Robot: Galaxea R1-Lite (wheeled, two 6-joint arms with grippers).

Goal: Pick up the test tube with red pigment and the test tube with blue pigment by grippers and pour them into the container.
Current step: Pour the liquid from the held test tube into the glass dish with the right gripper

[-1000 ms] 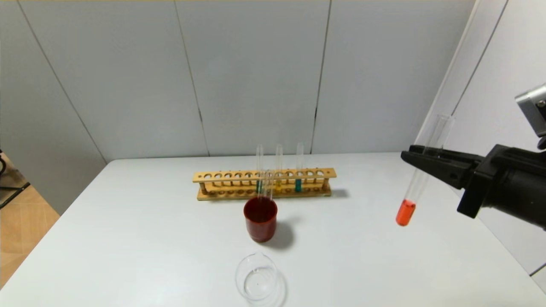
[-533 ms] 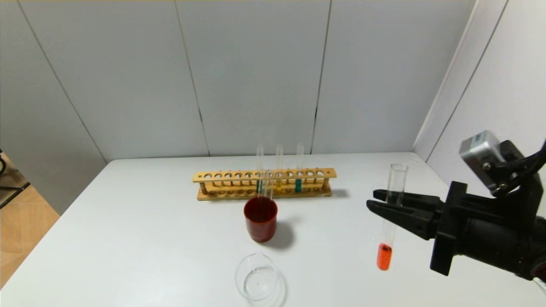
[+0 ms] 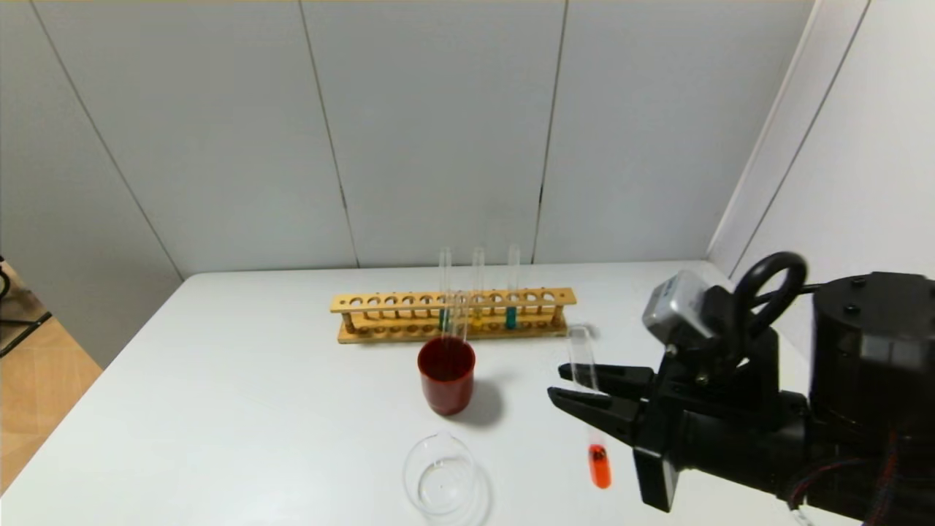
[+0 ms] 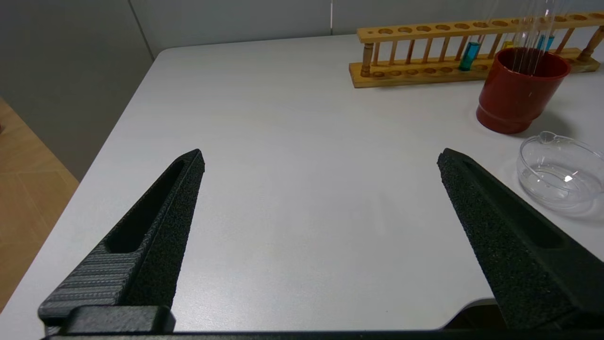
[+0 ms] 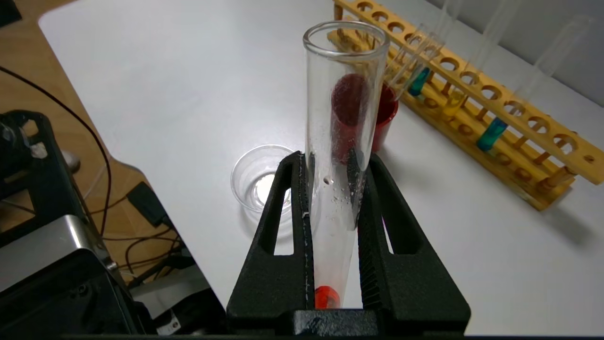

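The right gripper [image 3: 584, 398] squeezes the red test tube [image 3: 593, 409] and has carried it down and left, close to the glass container [image 3: 445, 476]. Pouring looks next. The left gripper [image 4: 321, 189] waits with fingers wide, and the blue test tube [image 3: 510, 307] sits in the far rack [image 3: 380, 303].

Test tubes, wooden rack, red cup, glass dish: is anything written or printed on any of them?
None: no readable text shows on the clear glass tube with orange-red pigment, the wooden tube rack, the dark-red plastic cup or the low clear glass beaker.
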